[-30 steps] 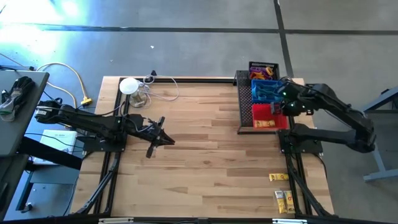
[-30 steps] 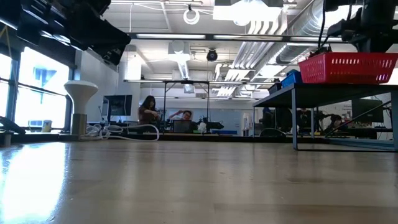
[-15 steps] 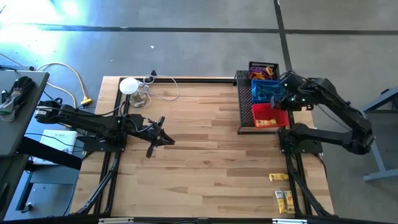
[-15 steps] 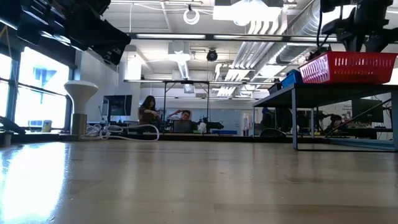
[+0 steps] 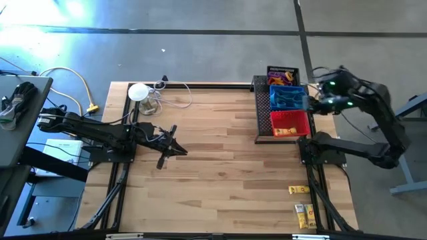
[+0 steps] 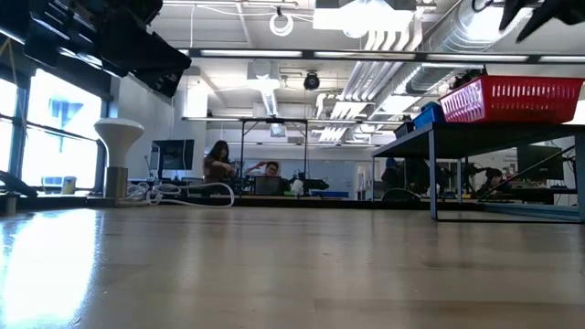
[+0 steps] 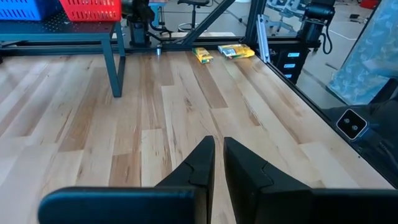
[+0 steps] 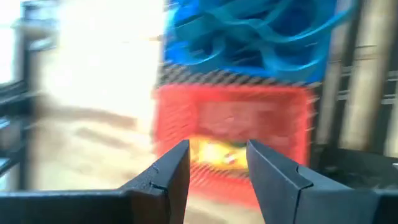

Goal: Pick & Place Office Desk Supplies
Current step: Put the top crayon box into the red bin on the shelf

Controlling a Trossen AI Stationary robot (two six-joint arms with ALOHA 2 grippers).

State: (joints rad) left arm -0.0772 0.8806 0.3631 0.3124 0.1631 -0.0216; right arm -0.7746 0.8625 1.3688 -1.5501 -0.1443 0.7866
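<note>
Three small mesh baskets stand in a row on a raised black mesh tray at the table's far right: black, blue, red. The red basket holds yellow tubes, which also show in the right wrist view. The blue basket holds blue band loops. More yellow tubes lie on the table near its right edge. My right gripper hovers open, raised beside the baskets' right side, fingers pointing at the red basket. My left gripper waits shut over the table's left part.
A white round disc with cables sits at the far left corner. The tray stands on legs above the wood. More yellow tubes lie near the right front corner. Bare wood spreads across the table's middle.
My right gripper has pulled back from over the red basket, rising and moving toward the table's right edge; in the low view it has climbed almost out of the picture. The left arm has kept still.
</note>
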